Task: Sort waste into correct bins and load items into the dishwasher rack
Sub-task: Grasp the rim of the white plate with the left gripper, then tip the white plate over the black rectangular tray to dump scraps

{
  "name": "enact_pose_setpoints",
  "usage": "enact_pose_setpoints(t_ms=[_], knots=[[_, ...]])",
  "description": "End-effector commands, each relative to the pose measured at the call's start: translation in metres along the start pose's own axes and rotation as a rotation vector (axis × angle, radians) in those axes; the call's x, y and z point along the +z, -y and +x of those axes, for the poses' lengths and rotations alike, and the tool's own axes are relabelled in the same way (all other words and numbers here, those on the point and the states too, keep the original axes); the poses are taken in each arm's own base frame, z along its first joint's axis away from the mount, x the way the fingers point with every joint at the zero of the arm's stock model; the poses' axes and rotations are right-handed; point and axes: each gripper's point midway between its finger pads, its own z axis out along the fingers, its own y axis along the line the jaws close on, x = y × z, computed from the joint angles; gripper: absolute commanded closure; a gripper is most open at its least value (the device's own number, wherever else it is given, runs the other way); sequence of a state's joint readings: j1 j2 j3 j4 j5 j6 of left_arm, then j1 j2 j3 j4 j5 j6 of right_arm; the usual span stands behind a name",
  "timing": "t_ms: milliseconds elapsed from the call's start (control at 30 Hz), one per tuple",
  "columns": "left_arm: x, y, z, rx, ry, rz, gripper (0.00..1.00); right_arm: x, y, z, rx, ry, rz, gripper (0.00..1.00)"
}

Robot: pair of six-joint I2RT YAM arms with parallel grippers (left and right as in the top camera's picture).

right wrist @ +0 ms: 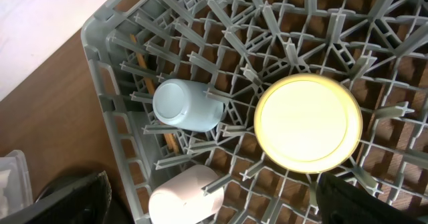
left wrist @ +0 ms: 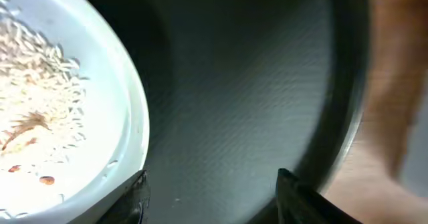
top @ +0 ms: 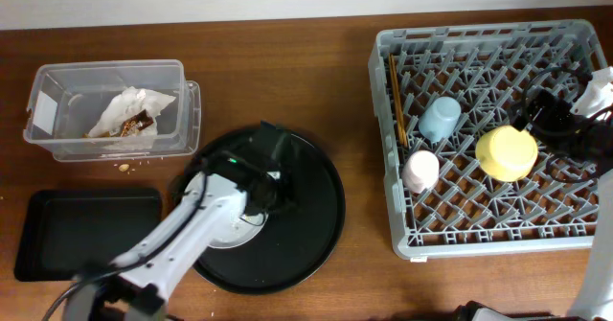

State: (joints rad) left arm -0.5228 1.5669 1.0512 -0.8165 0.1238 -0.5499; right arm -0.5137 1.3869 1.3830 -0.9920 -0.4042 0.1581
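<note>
The pale grey plate [left wrist: 60, 117], with rice grains and brown crumbs on it, lies on the large round black tray [top: 311, 225]. My left gripper [left wrist: 212, 187] is open low over the tray, its left finger at the plate's rim; in the overhead view the gripper [top: 266, 204] partly hides the plate [top: 238, 230]. The grey dishwasher rack [top: 402, 235] holds the upturned yellow bowl [top: 506, 152], blue cup [top: 440, 118], pink cup [top: 420, 170] and chopsticks [top: 395, 101]. My right gripper [right wrist: 214, 197] is open and empty above the rack, near the bowl [right wrist: 309, 122].
The clear tub [top: 57, 144] at the far left holds a crumpled white wrapper [top: 129, 115] with brown scraps. A few crumbs [top: 124, 167] lie on the table in front of it. The shallow black tray [top: 86, 230] sits at the front left.
</note>
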Motion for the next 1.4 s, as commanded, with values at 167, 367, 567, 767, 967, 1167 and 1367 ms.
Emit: enact_pose_setpoints(t_ms=[167,367,567,767,967,1167,1367], knots=[[0.035,-0.041,0.012,0.021,-0.044,-0.273,0.44,-0.002,0.002,-0.003,0.008,0.010,0.010,0.01],[0.055,-0.048,0.019,0.027,-0.092,-0.316,0.52,-0.002,0.002,-0.003,0.008,0.010,0.010,0.02],[0.060,-0.042,0.020,0.049,-0.090,-0.312,0.65,-0.002,0.002,-0.003,0.008,0.010,0.010,0.01],[0.058,-0.047,0.017,0.053,-0.073,-0.343,0.88,-0.002,0.002,-0.003,0.008,0.010,0.010,0.01],[0.055,-0.054,0.021,0.056,-0.087,-0.380,0.99,-0.002,0.002,-0.003,0.008,0.010,0.010,0.01],[0.043,-0.048,0.014,0.037,-0.086,-0.384,0.99,-0.002,0.002,-0.003,0.008,0.010,0.010,0.01],[0.017,-0.036,0.002,0.035,-0.042,-0.355,0.99,-0.002,0.002,-0.003,0.008,0.010,0.010,0.01]])
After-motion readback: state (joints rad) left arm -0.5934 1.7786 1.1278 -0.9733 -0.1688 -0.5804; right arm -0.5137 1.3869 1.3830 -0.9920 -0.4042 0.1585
